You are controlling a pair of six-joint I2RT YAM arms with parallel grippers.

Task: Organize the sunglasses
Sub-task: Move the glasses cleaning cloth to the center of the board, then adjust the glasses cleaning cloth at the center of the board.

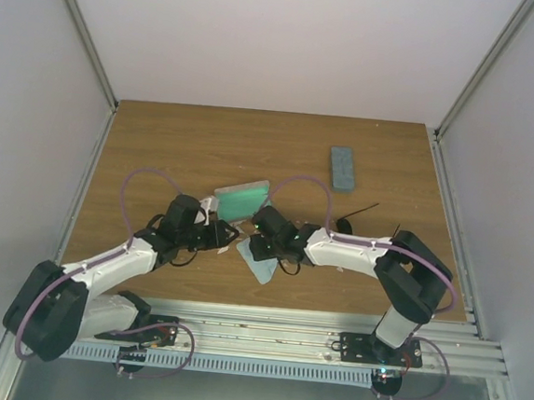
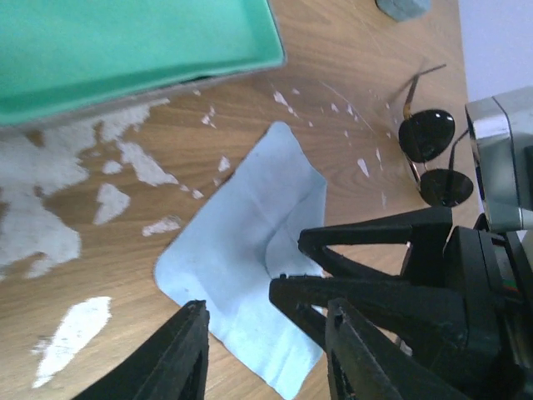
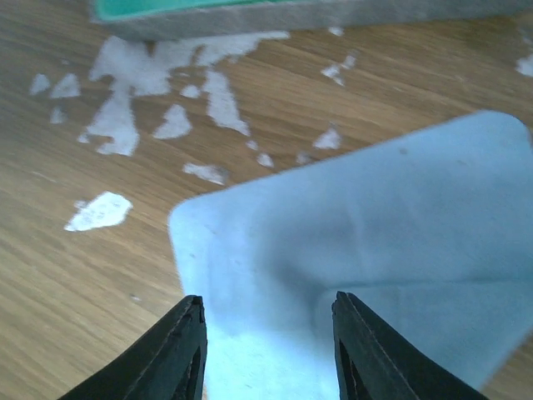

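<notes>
The two black fingers (image 3: 179, 350) stand apart over a light-blue cloth (image 3: 358, 225) that lies on the desk (image 3: 83, 275), with a fold to the right of them. Beyond the fingers, past white scuffs (image 3: 125, 125), sits a grey case (image 3: 291, 17) lined in green.

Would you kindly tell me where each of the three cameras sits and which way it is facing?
Top external: above and behind the bases, looking down on the table; the left arm and right arm both show.
Left wrist: on the left arm, looking down past the left gripper at the light-blue cloth; the sunglasses and the right gripper are on its right.
Right wrist: on the right arm, looking down between its own fingers at the cloth.
Shared: both wrist views show the cloth and the green-lined case.
</notes>
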